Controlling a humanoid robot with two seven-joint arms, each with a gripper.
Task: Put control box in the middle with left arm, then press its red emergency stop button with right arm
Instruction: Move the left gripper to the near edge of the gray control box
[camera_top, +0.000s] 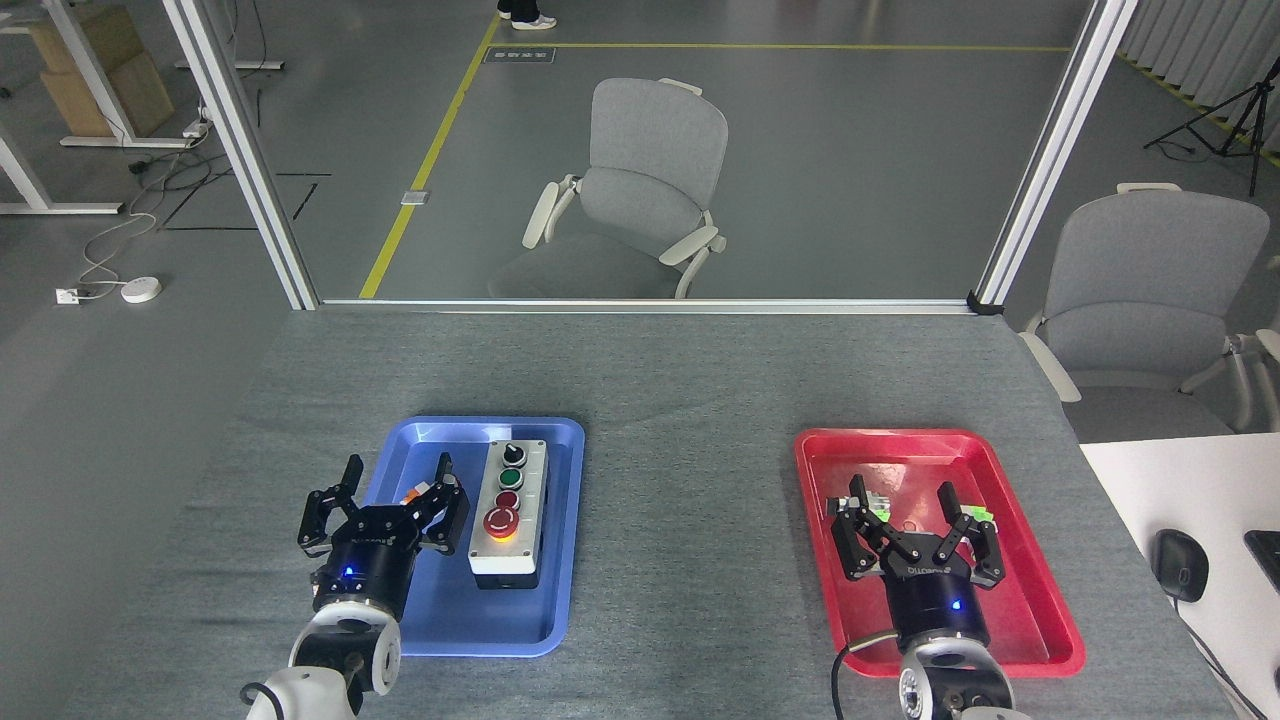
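The light-grey control box (509, 510) lies lengthwise in the blue tray (560, 470), its black base toward me. The red emergency stop button (500, 522) is the nearest in its row, below a small red button, a green button and a black knob. My left gripper (398, 472) stands open over the tray's left edge, just left of the box and not touching it. My right gripper (903, 494) stands open over the red tray (1020, 560). The middle (690, 520) is bare grey tabletop between the two trays.
A small orange-and-white part (410, 495) lies in the blue tray by my left fingers. Green and grey pieces (978, 514) lie in the red tray. A white desk with a black mouse (1180, 565) sits at right. Grey chairs stand beyond the table.
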